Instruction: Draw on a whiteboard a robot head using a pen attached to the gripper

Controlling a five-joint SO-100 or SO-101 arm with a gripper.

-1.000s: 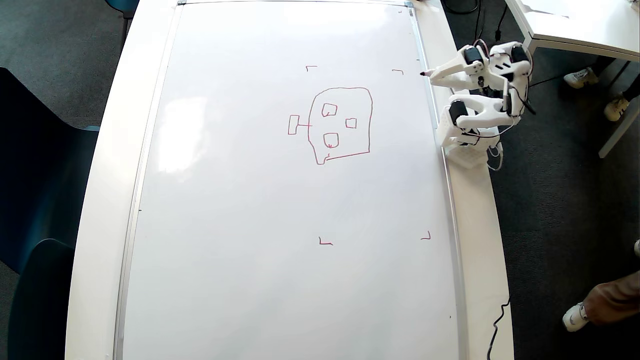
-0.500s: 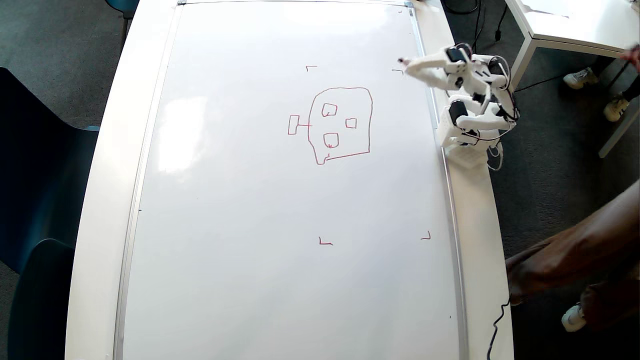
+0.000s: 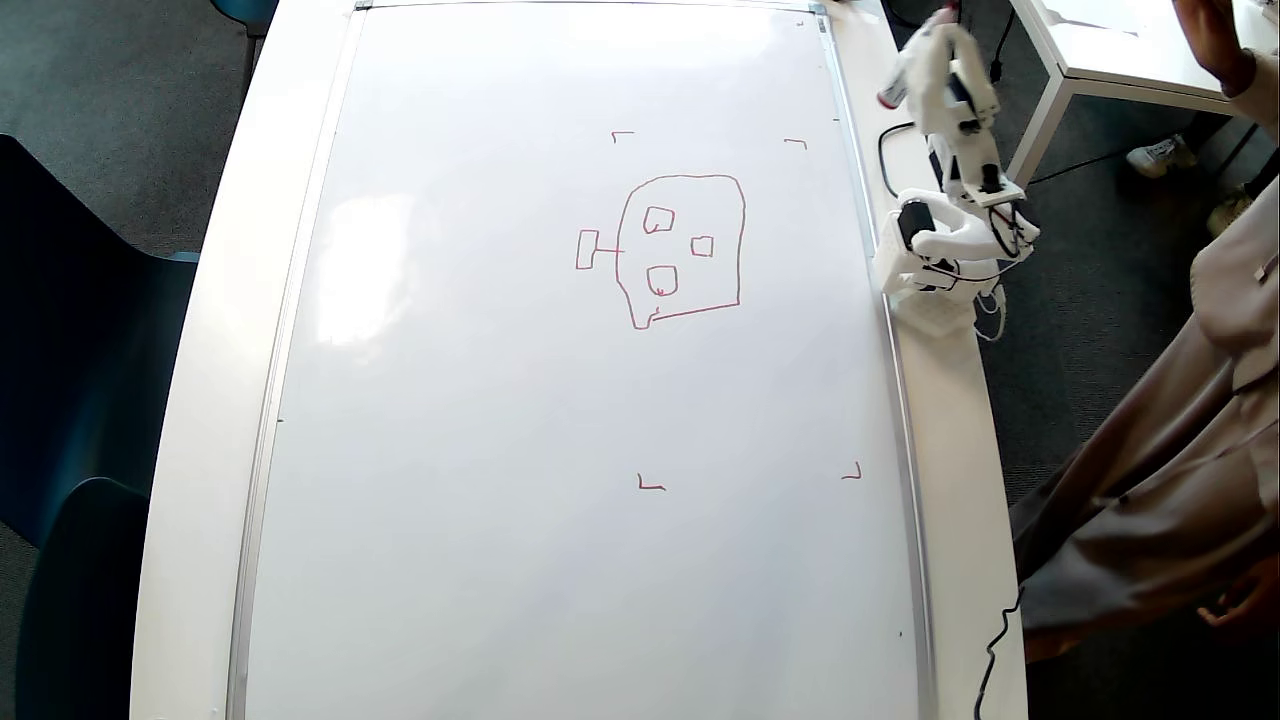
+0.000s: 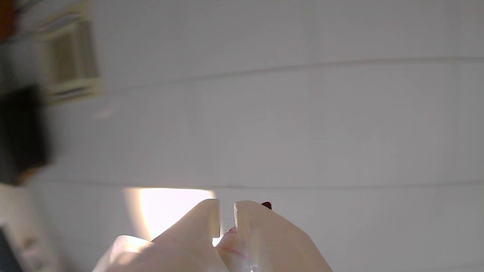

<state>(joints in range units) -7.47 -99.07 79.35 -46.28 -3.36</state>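
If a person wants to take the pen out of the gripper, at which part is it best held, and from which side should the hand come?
Probably the red cap end of the pen. In the overhead view it sticks out to the left of the gripper, towards the whiteboard, so come from that side. The white barrel sits mostly hidden inside the white plastic. The arm is folded back off the board.

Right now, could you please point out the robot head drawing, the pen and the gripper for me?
robot head point(image 3: 742, 240): overhead view, on the outline's right side.
pen point(image 3: 889, 94): overhead view, on its red end.
gripper point(image 4: 227, 213): wrist view, midway between the fingertips.
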